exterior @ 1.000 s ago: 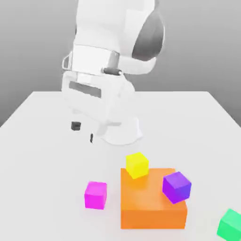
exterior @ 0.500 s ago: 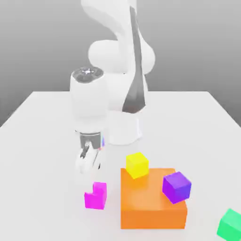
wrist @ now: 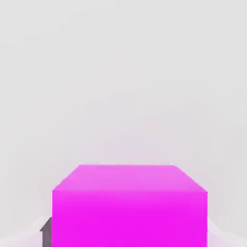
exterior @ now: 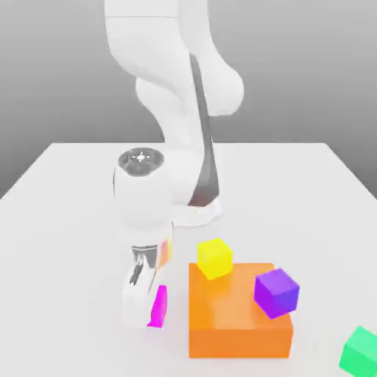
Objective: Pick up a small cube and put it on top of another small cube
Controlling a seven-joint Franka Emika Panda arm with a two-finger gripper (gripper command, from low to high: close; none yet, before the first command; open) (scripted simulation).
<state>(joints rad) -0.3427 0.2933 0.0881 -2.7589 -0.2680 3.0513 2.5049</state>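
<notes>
White, the gripper (exterior: 149, 316) has come down since earlier, apparently closed on the magenta cube (exterior: 159, 308).

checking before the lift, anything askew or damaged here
Nothing looks damaged. The small purple cube sits slightly askew on the large flat orange block, turned relative to its edges, near the exterior view's right side.

You have a pale bench (exterior: 74, 294) with a smooth, matt surface. On it, the magenta cube (wrist: 130, 217) looks smooth and evenly coloured, like plain plastic. The orange block (exterior: 235, 302), yellow cube (exterior: 214, 258), purple cube (exterior: 277, 293) and green cube (exterior: 361, 353) look equally smooth and plastic-like. Your robot arm (exterior: 143, 199) has a smooth white shell, with a dark, glossy cap.
</notes>
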